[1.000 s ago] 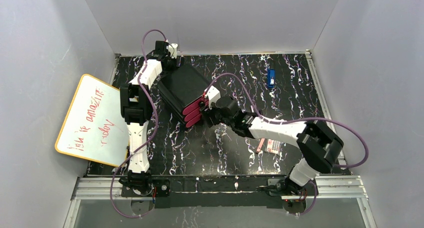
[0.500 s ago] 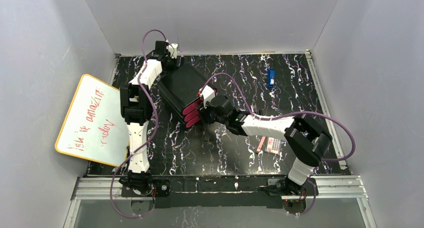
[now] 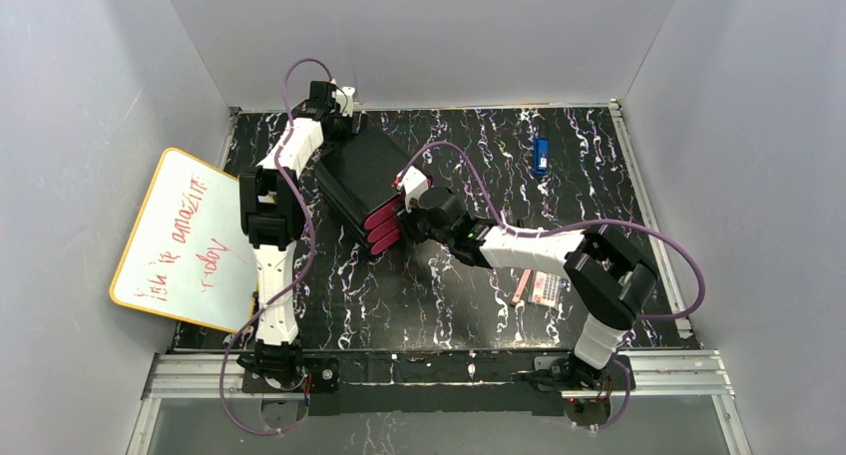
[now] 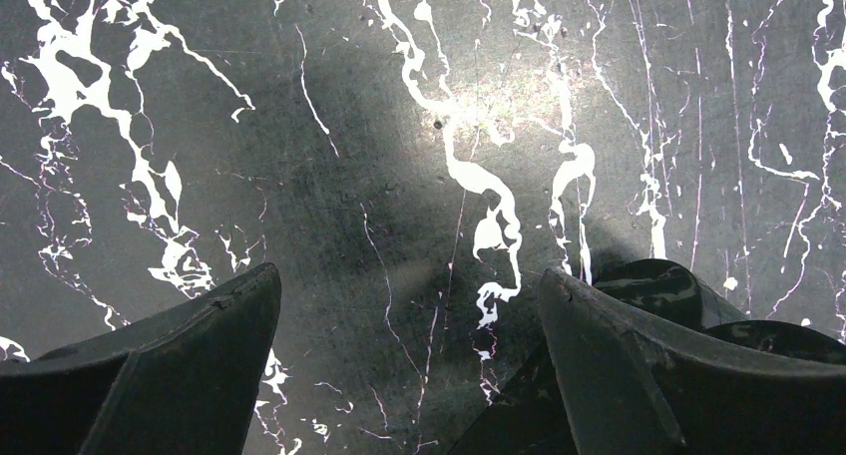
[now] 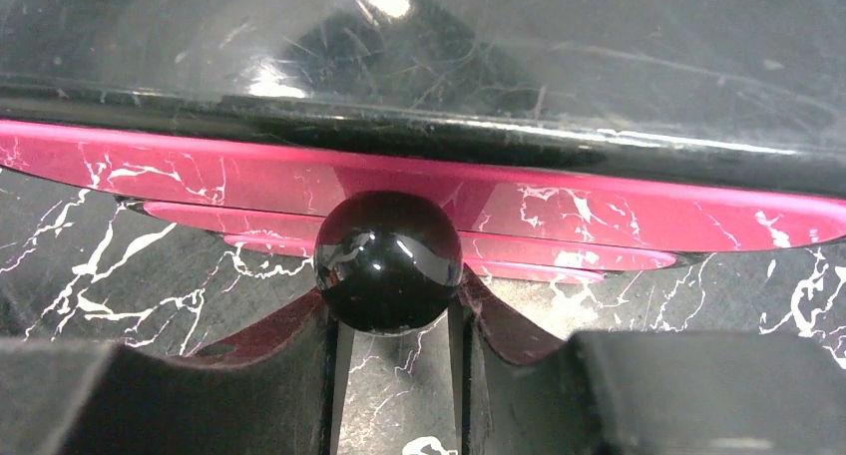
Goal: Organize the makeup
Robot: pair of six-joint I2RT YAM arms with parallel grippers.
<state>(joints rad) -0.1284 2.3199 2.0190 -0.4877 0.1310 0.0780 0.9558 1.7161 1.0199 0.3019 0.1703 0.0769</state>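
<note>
A pink stick (image 3: 519,288) and a flat pale dotted palette (image 3: 545,290) lie on the black marbled table (image 3: 449,305) at the front right, under my right arm. The other makeup is out of view. My right gripper (image 3: 404,219) is at the front of the black box (image 3: 361,176) with pink drawers (image 3: 383,229). In the right wrist view it (image 5: 394,325) is shut on the round black knob (image 5: 387,260) of a pink drawer front (image 5: 599,201). My left gripper (image 3: 334,111) is behind the box at the back left, open and empty over bare table (image 4: 409,275).
A small blue rectangular object (image 3: 541,156) lies at the back right. A whiteboard (image 3: 185,240) with red writing leans against the left wall. Grey walls enclose the table on three sides.
My right arm has reached left towards the box, and its gripper has come up against the drawer front at the knob. The left arm has not moved.
</note>
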